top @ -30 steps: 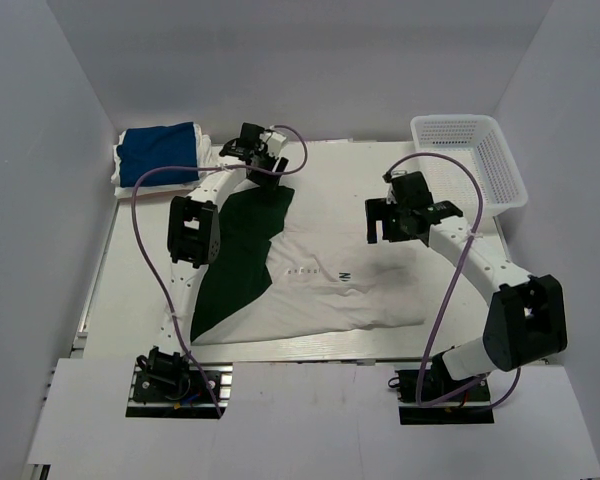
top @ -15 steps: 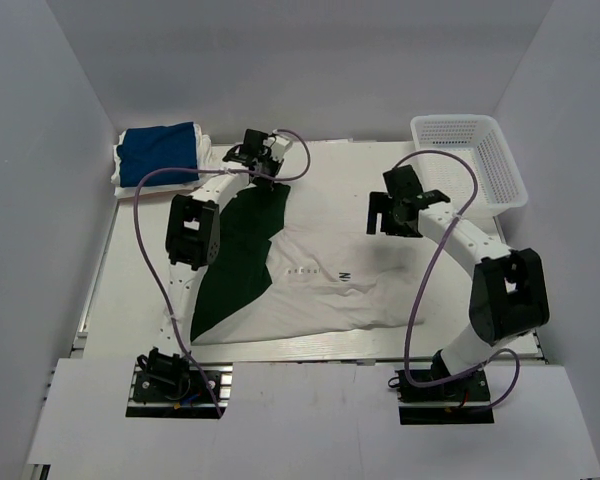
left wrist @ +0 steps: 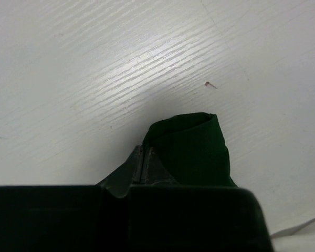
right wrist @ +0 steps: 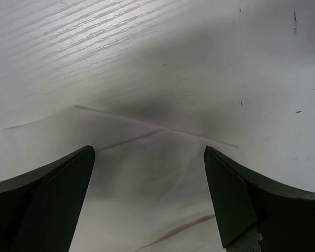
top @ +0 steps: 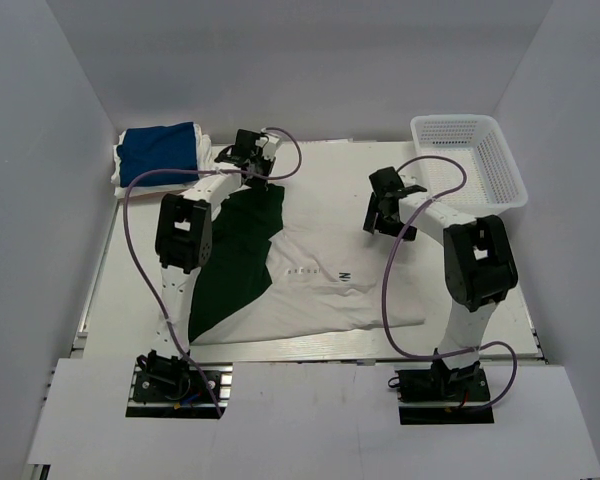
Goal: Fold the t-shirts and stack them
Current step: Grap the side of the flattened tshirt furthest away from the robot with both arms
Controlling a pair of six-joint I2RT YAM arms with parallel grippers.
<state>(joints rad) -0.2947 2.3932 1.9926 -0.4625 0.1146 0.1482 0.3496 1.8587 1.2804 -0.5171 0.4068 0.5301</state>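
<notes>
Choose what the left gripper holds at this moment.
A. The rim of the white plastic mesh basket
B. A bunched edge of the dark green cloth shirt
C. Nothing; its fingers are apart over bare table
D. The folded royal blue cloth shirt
B: in the left wrist view the left gripper is shut, with a fold of the dark green cloth shirt pinched at its tips above the white table.

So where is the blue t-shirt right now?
In the top view, the blue t-shirt lies folded at the table's far left corner, just left of the left tool, which grips the green t-shirt.
</notes>
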